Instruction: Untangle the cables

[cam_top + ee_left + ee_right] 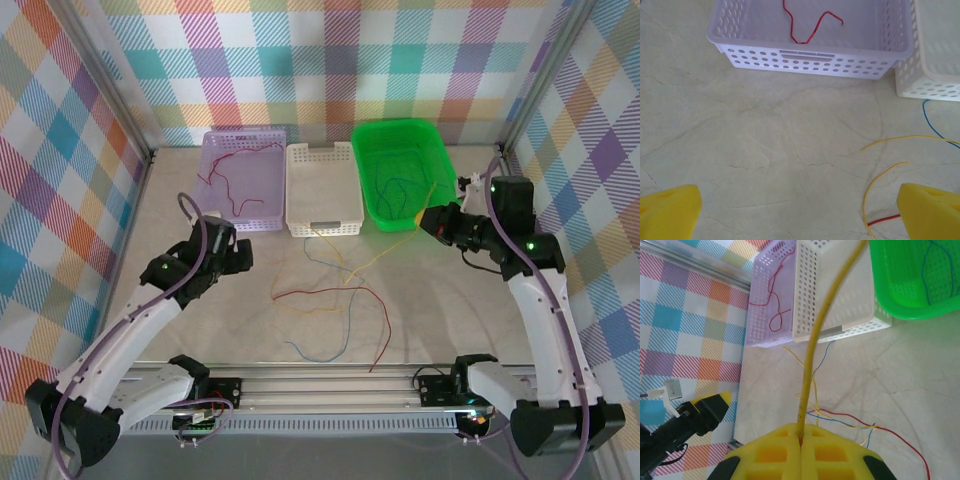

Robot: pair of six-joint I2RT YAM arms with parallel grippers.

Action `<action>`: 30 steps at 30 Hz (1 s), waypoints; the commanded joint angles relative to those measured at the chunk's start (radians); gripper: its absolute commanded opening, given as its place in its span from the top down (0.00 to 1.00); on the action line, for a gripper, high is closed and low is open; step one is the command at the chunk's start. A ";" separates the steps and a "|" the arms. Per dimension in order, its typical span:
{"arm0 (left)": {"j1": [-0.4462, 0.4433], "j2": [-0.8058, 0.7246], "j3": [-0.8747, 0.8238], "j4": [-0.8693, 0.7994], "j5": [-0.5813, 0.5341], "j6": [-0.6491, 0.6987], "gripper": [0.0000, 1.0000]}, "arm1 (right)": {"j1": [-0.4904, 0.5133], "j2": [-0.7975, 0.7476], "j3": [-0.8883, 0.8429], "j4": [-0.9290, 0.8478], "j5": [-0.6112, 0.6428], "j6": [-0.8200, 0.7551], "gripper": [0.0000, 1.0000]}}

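Observation:
Thin red, yellow and blue cables (330, 298) lie crossed over one another on the table in front of the baskets. My right gripper (425, 218) is shut on a yellow cable (815, 340) beside the green basket (403, 172); the cable runs from the closed pads (785, 450) down to the tangle (840, 417). My left gripper (240, 255) hangs open over bare table in front of the purple basket (805, 60), its fingers (667, 212) wide apart with nothing between them. A yellow cable (880, 175) and a red end (885, 220) lie by its right finger.
The purple basket (245, 180) holds red cables (807, 30). The white basket (322, 188) stands between it and the green basket, which holds a blue cable. A blue cable (930, 120) passes in front of the white basket. Checked walls enclose the table.

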 commanded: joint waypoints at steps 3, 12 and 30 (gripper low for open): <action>0.009 -0.101 -0.020 0.016 -0.001 0.021 0.00 | 0.052 0.075 0.138 -0.146 -0.033 -0.077 1.00; -0.023 -0.117 0.038 0.004 0.308 -0.045 0.00 | 0.101 0.096 0.171 -0.048 -0.166 -0.006 1.00; -0.345 -0.214 -0.380 0.469 0.428 -0.495 0.00 | 0.102 0.150 0.265 0.049 -0.292 0.057 1.00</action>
